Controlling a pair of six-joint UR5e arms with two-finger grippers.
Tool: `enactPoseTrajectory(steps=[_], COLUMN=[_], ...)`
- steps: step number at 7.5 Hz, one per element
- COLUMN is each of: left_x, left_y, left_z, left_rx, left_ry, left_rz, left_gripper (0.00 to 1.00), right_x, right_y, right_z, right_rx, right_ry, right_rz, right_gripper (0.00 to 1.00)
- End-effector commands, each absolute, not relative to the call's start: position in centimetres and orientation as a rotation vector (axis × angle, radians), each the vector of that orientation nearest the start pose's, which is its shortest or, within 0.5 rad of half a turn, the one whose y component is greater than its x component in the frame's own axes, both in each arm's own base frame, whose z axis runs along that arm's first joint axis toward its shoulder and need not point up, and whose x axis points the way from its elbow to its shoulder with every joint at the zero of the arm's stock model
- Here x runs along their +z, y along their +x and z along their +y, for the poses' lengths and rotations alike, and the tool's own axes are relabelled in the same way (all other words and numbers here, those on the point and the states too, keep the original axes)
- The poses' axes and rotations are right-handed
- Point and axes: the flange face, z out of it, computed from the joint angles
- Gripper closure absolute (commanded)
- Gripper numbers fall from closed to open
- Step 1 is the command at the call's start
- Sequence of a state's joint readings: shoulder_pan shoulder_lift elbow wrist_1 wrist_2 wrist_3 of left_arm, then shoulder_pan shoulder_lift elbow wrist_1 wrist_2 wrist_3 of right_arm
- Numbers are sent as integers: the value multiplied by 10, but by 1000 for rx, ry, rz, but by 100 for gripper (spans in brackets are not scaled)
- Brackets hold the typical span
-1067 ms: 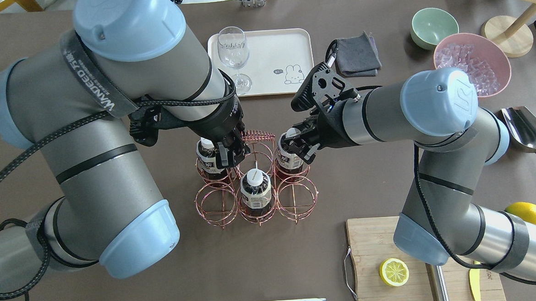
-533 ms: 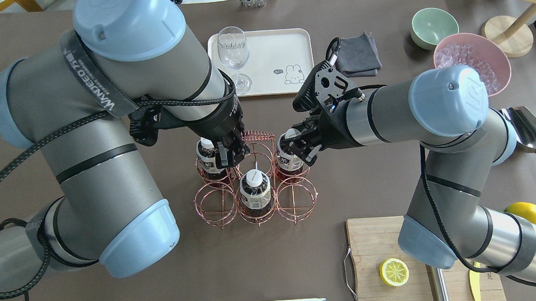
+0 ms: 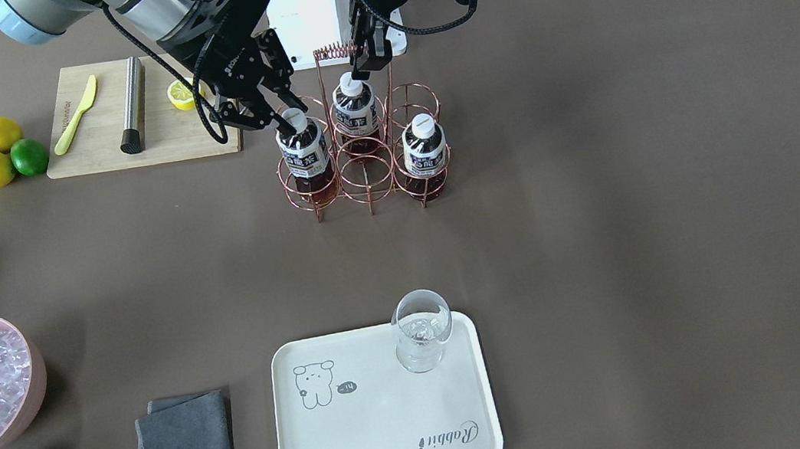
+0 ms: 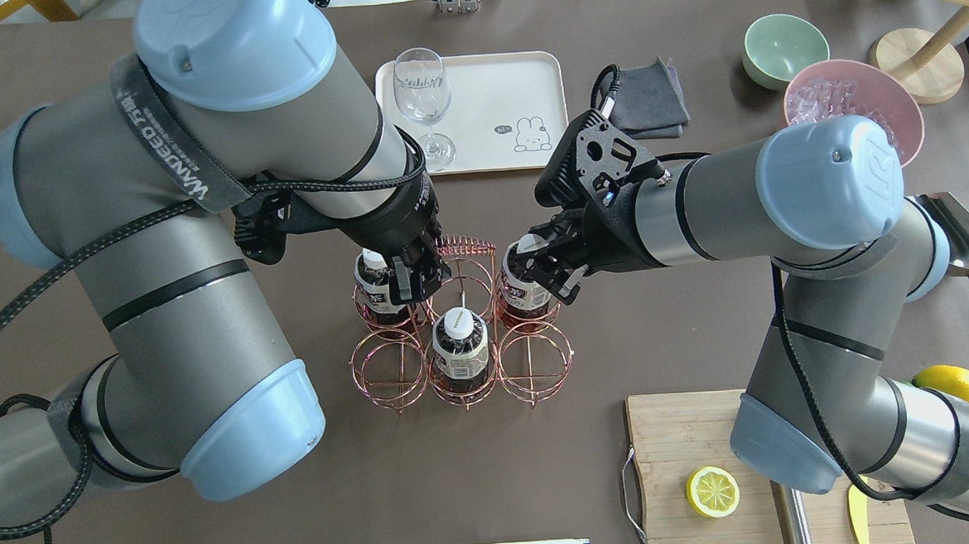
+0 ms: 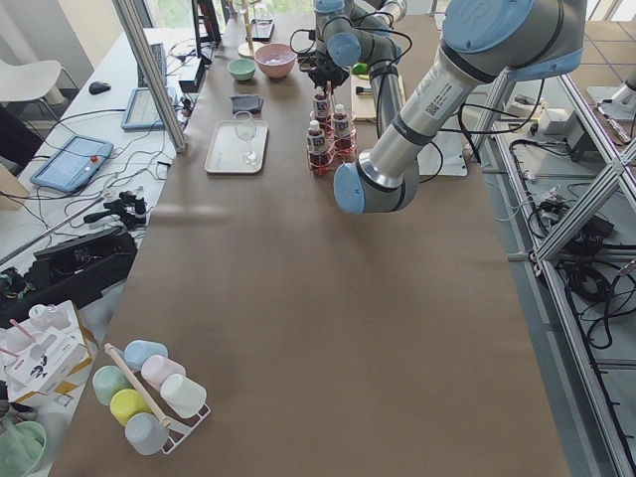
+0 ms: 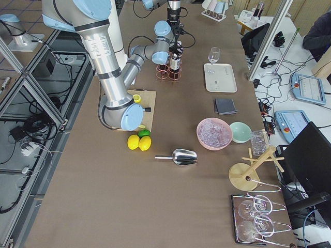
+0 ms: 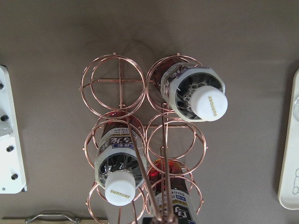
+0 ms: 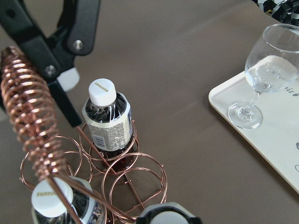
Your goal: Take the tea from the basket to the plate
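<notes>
**A:** From across the table, where is the tea?
**B:** The tea [image 3: 305, 161] stands in a corner cell of the basket [image 3: 367, 182], on the plate's side and toward the robot's right. The right gripper [image 3: 275, 117] is clamped on its neck, under the white cap.
**A:** And the other claw?
**B:** The left gripper [image 3: 368, 55] pinches one end of the coiled handle. The plate [image 3: 380, 428] lies well apart, with a stemmed glass [image 3: 422, 330] on one corner.
**A:** Overhead?
**B:** Both grips read alike. A second bottle [image 4: 460, 349] fills the near middle cell and a third bottle [image 4: 376, 292] the other far corner.
**A:** Left wrist?
**B:** It looks straight down on the bottles, and the handle wires rise to the bottom edge.
**A:** Right wrist?
**B:** The coil, the third bottle beyond it, and the glass on the plate.
**A:** The side views?
**B:** Too small to judge either grip.
</notes>
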State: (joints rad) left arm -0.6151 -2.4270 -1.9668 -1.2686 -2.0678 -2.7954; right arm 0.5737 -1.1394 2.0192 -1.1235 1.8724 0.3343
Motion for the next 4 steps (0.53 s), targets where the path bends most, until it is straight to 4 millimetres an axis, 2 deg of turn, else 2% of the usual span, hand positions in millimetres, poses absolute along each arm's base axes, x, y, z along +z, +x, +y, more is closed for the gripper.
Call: enactPoseTrajectory(steps=[1, 4], left_x=[38, 39], left_y=[418, 419], left_z=[-401, -401], left_rx=[-1422, -1423], left_ry=[-787, -787], left_rz=[826, 824], left_gripper=[100, 100], right_x=[167, 158], right_y=[-394, -380], right_z=[-376, -370], right_rx=[-784, -816], right_ry=[890, 902], right_rz=[-1057, -1028], right_gripper=[100, 100])
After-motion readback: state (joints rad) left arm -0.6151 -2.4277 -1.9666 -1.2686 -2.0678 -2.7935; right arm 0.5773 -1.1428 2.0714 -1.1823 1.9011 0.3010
